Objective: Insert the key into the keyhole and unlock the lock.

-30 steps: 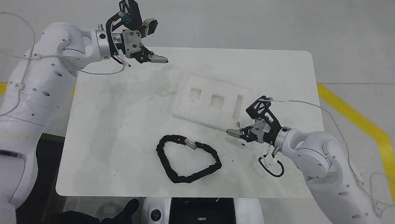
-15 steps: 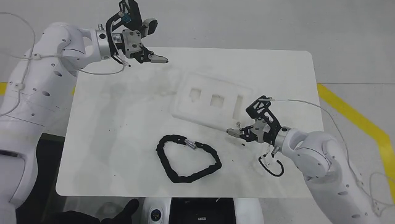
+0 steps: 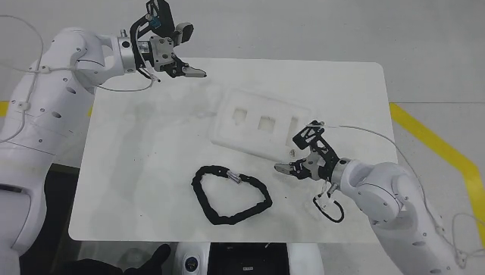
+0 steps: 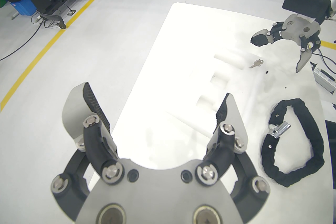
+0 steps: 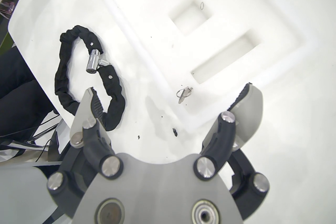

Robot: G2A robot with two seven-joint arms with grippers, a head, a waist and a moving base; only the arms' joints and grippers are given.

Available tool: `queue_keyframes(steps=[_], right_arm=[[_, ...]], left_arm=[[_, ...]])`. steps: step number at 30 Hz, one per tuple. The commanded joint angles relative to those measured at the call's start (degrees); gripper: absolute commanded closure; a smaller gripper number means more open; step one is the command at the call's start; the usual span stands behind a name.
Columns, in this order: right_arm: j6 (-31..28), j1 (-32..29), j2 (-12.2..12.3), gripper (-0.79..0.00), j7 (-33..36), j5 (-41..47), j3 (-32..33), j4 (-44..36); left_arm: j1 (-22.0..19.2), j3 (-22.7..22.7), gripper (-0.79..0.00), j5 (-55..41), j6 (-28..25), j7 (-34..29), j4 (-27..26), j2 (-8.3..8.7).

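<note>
A black sleeved chain lock (image 5: 115,91) lies looped near the table's front edge, its silver lock cylinder (image 3: 236,176) at the top of the loop. The small silver key (image 5: 184,93) rests flat on the rim of a white foam tray (image 5: 131,33), close to the tray's corner. My right gripper (image 5: 168,99) hangs open just above that corner, with the key a little ahead between its spread fingers and nothing held. From the left wrist view the key (image 4: 256,63) and right gripper (image 4: 277,53) show far off. My left gripper (image 4: 157,93) stands open at the table's far left edge.
The foam tray (image 3: 227,127) with three rectangular pockets takes up the table's middle. A black cable loop (image 3: 331,207) hangs by the right arm near the front edge. Small dark specks dot the table beside the tray corner.
My right gripper has shifted slightly toward the front of the table and the chain. The left arm has stayed still.
</note>
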Motion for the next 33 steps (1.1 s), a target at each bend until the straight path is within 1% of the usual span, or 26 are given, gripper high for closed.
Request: queue_keyframes(steps=[1,8,10,11,12,14,15,17,18,19,20,24,33], right_arm=[[1.65,0.83,-0.05,-0.785,2.28,0.27,-0.39,-0.18],[6.13,4.26,-0.53,-0.785,5.30,3.64,-1.99,2.53],[6.78,4.96,-0.63,-0.683,5.88,4.27,-2.42,3.37],[7.09,5.32,-0.67,-0.659,6.31,4.46,-2.66,3.73],[7.44,5.66,-0.71,-0.653,6.59,4.74,-2.87,3.98],[8.50,6.20,-0.77,-0.576,7.25,4.53,-3.22,4.30],[9.03,6.43,-0.79,-0.557,7.41,4.24,-3.36,4.43],[9.87,6.80,-0.78,-0.566,7.62,2.31,-3.69,4.31],[10.56,6.84,-0.78,-0.520,8.03,1.46,-3.93,4.18],[11.09,6.93,-0.80,-0.443,8.37,0.95,-4.21,3.91],[11.64,7.01,-0.82,-0.388,8.75,0.33,-4.49,3.71],[13.76,7.42,-0.95,-0.345,9.67,-0.92,-5.32,3.52],[16.18,8.25,-1.26,-0.320,9.93,-1.46,-6.24,4.54]], left_arm=[[0.00,0.00,-0.785,0.00,0.00,0.00,0.00,0.00],[0.00,0.00,-0.785,0.00,0.00,0.00,0.00,0.00],[0.00,0.00,-0.785,0.00,0.00,0.00,0.00,0.00],[0.00,0.00,-0.785,0.00,0.00,0.00,0.00,0.00],[0.00,0.00,-0.785,0.00,0.00,0.00,0.00,0.00],[0.00,0.00,-0.785,0.00,0.00,0.00,0.00,0.00],[0.00,0.00,-0.785,0.00,0.00,0.00,0.00,0.00],[0.00,0.00,-0.785,0.00,0.00,0.00,0.00,0.00],[0.00,0.00,-0.785,0.00,0.00,0.00,0.00,0.00],[0.00,0.00,-0.785,0.00,0.00,0.00,0.00,0.00],[0.00,0.00,-0.785,0.00,0.00,0.00,0.00,0.00],[0.00,0.00,-0.785,0.00,0.00,0.00,0.00,0.00],[0.00,0.00,-0.785,0.00,0.00,0.00,0.00,0.00]])
